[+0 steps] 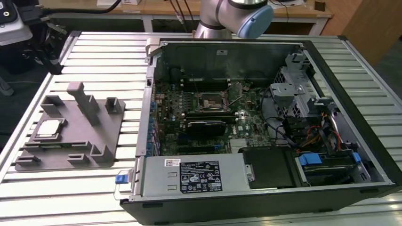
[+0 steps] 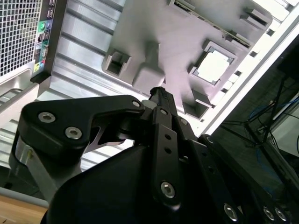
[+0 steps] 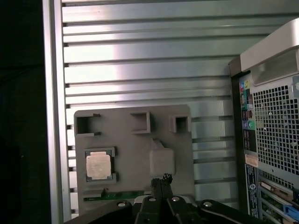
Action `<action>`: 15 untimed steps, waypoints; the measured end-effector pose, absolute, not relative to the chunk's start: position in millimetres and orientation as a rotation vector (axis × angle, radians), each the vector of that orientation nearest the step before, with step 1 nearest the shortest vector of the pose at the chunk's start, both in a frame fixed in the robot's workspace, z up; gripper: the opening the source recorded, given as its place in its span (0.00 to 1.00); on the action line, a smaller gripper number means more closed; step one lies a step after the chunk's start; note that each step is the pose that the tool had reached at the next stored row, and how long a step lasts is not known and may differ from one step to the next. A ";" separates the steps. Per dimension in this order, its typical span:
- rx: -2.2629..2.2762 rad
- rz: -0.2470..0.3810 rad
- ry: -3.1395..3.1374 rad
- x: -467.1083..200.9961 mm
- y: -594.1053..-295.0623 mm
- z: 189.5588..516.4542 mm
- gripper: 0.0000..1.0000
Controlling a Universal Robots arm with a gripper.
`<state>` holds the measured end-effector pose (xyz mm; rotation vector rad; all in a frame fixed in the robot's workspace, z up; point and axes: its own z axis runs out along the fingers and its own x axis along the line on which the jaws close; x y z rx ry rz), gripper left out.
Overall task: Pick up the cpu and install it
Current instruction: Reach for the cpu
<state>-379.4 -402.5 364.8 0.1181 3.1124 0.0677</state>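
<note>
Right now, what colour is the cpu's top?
The cpu is silver-grey, clearest in the first wrist view.

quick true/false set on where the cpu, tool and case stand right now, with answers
1. The cpu lies in a pocket of the grey fixture. True.
2. The tool holds the cpu. False: it is shut on nothing, and the cpu lies apart from it in the fixture.
3. The fixture sits inside the case. False: it sits on the slatted table, at the exterior view's left of the case.
4. The case is open, showing the motherboard. True.
</note>
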 end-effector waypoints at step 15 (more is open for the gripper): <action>0.118 0.068 3.112 -398.5 -410.2 352.0 0.11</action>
